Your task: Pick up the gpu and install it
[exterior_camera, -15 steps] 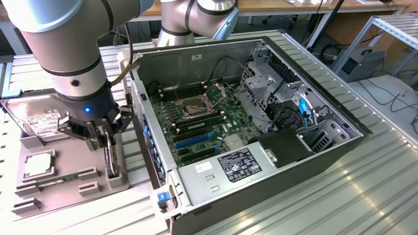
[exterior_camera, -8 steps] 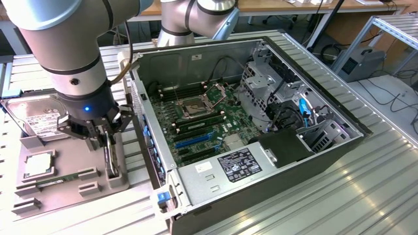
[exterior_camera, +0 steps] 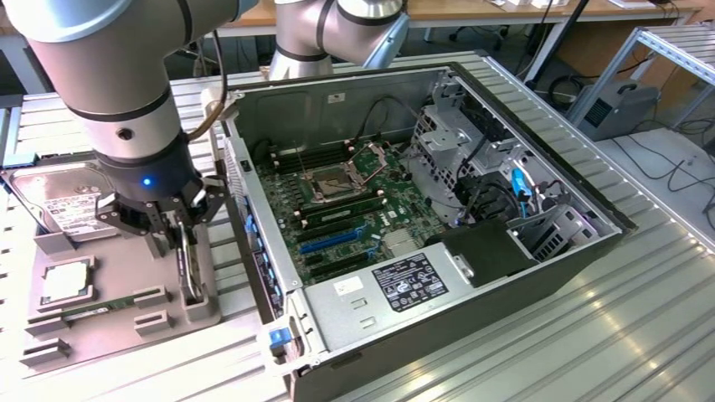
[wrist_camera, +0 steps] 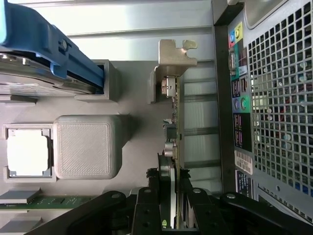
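The gpu (exterior_camera: 194,272) is a thin dark card standing on edge in a slot of the grey holder tray (exterior_camera: 123,331), at the exterior view's left beside the open computer case. The wrist view looks along its edge, with the gpu (wrist_camera: 174,122) ending in a silvery bracket (wrist_camera: 174,56) at the far end. My gripper (exterior_camera: 179,239) hangs straight down over the card. Its black fingers (wrist_camera: 150,198) sit one on each side of the card's near end, and the gripper (wrist_camera: 169,183) is shut on it.
On the tray lie a hard drive (exterior_camera: 56,197), a CPU (exterior_camera: 65,280) and a green memory stick (exterior_camera: 106,306). The open case (exterior_camera: 537,276) shows the motherboard with blue slots (exterior_camera: 330,243). The case's rear panel (wrist_camera: 274,98) is close beside the card.
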You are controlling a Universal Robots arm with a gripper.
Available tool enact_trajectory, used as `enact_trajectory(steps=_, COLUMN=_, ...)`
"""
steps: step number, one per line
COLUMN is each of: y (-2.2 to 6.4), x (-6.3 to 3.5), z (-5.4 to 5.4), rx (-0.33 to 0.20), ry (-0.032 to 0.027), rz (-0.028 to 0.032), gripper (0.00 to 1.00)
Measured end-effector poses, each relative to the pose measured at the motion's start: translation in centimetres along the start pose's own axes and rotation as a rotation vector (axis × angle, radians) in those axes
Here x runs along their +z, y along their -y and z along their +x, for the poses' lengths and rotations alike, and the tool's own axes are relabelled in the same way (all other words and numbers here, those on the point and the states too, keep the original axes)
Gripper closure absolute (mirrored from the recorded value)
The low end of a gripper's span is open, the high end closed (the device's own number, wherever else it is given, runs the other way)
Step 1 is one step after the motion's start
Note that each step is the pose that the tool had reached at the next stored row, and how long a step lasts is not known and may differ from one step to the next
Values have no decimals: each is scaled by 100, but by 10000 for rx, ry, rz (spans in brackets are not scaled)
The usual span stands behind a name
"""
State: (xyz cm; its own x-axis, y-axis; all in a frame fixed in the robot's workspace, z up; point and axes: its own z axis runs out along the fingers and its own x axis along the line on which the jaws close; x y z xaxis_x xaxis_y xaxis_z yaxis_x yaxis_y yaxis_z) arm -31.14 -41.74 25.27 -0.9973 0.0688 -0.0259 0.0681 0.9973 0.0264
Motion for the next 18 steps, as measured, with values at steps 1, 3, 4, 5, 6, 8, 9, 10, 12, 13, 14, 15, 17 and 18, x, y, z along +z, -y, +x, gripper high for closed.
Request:
enact_trajectory(steps=1, y=0, x=-6, z=0, rx=0, ry=0, rz=0, gripper=73)
enact_trajectory(steps=3, y=0, x=-20, z=0, rx=0, ry=0, rz=0, gripper=73)
enact_trajectory(steps=4, y=-1, x=-28, z=-1, rx=0, ry=0, rz=0, gripper=73)
enact_trajectory(steps=5, y=-1, x=-36, z=-1, rx=0, ry=0, rz=0, gripper=73)
enact_trajectory(steps=6, y=-1, x=-44, z=-1, rx=1, ry=0, rz=0, gripper=73)
enact_trajectory(steps=8, y=-1, x=-61, z=-1, rx=0, ry=-1, rz=1, gripper=73)
enact_trajectory(steps=9, y=-2, x=-69, z=-2, rx=0, ry=0, rz=0, gripper=73)
enact_trajectory(steps=10, y=-2, x=-78, z=-2, rx=0, ry=-1, rz=1, gripper=73)
enact_trajectory(steps=12, y=-2, x=-95, z=-2, rx=0, ry=0, rz=0, gripper=73)
enact_trajectory(steps=13, y=-3, x=-103, z=-2, rx=1, ry=0, rz=0, gripper=73)
enact_trajectory(steps=14, y=-3, x=-112, z=-3, rx=1, ry=0, rz=0, gripper=73)
enact_trajectory(steps=15, y=-3, x=-121, z=-3, rx=1, ry=-1, rz=1, gripper=73)
enact_trajectory(steps=17, y=-4, x=-139, z=-3, rx=1, ry=0, rz=0, gripper=73)
enact_trajectory(steps=18, y=-4, x=-146, z=-4, rx=0, ry=0, rz=0, gripper=73)
